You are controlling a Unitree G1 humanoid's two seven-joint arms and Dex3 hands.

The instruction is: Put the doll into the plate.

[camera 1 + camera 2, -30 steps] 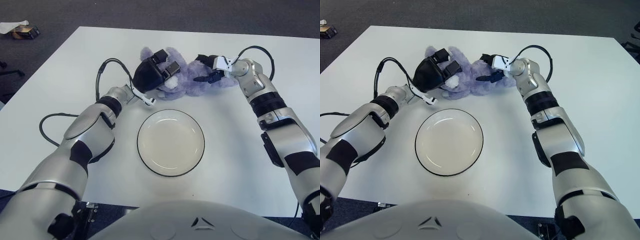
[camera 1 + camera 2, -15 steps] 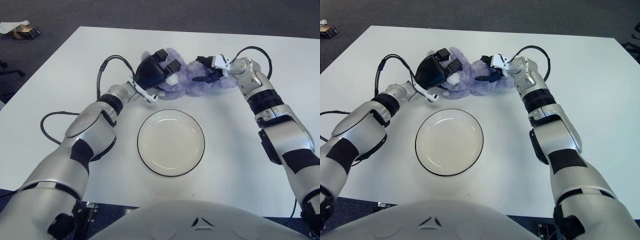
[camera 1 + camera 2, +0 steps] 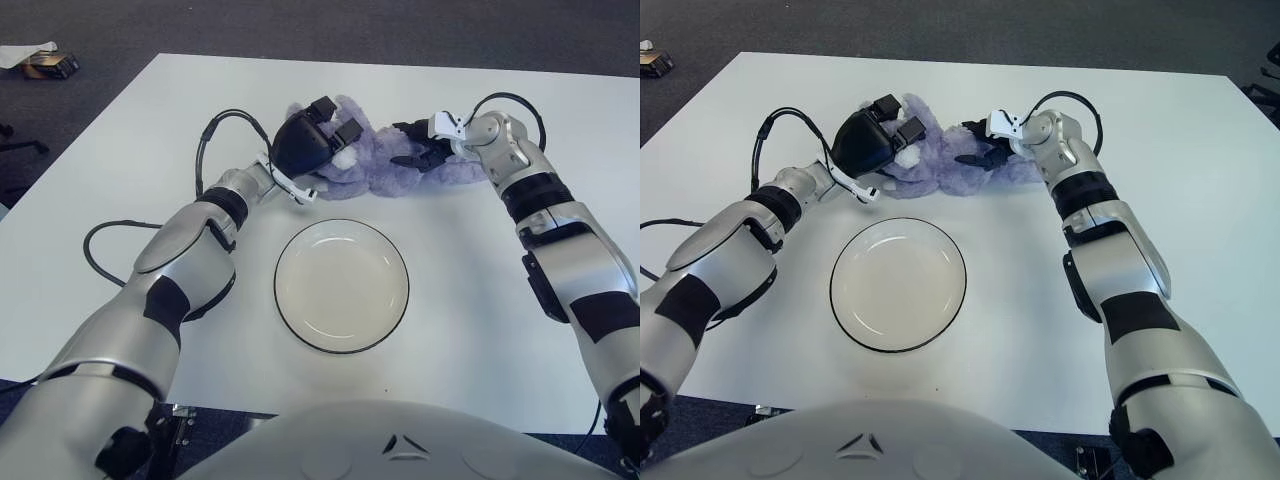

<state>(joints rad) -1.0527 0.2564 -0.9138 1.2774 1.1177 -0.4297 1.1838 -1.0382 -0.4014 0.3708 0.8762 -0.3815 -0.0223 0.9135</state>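
A white table (image 3: 120,150) fills the frame. Near the top middle, the left hand (image 3: 305,140) pinches the purple doll (image 3: 385,165) and the right hand is open at its other end. The plate (image 3: 341,285) waits below, empty. Next they likely lift it together.

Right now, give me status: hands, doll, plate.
Left hand gripping doll, right hand open at its other end. Doll beyond plate, not in it. Plate empty, path clear.
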